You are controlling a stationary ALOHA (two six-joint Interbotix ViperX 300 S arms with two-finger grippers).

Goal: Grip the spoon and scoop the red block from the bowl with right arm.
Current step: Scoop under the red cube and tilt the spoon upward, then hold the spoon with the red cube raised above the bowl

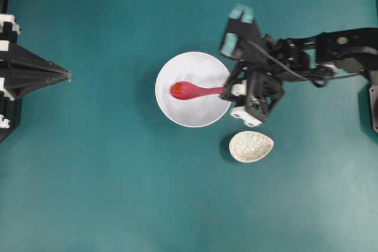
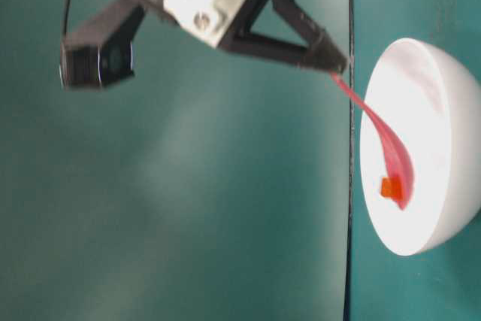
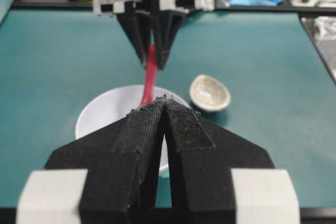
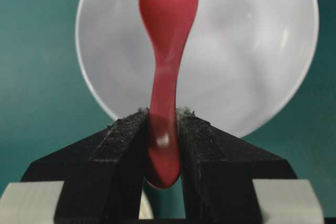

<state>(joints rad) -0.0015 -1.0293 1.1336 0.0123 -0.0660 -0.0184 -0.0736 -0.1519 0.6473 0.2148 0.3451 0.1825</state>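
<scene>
Stretching across every view, the teal surface (image 1: 106, 193) carries all the dishes. The right arm (image 1: 331, 54) reaches in from the right side of the overhead view, its black links and cables ending above the rim of the bowl (image 1: 201, 113). That wide white bowl sits near the middle of the surface, between the two arms. The left pincer (image 1: 65, 76) rests well apart from it at the left edge, its two black fingers pressed together into a closed point with nothing between them, as the left wrist view shows. The right pincer (image 4: 163, 124) is clamped on the handle of the spoon (image 4: 167, 40), one black finger on each side of the pink-red handle near its end. The spoon slants down from that grip into the bowl, with its scoop over the left part of the bowl's floor in the overhead view. Just beside the bowl, towards the lower right of the overhead view, lies a small speckled oval dish (image 1: 251, 146). The red block (image 2: 389, 186) sits in the spoon's scoop, a tiny orange-red cube at the scoop's far end.
</scene>
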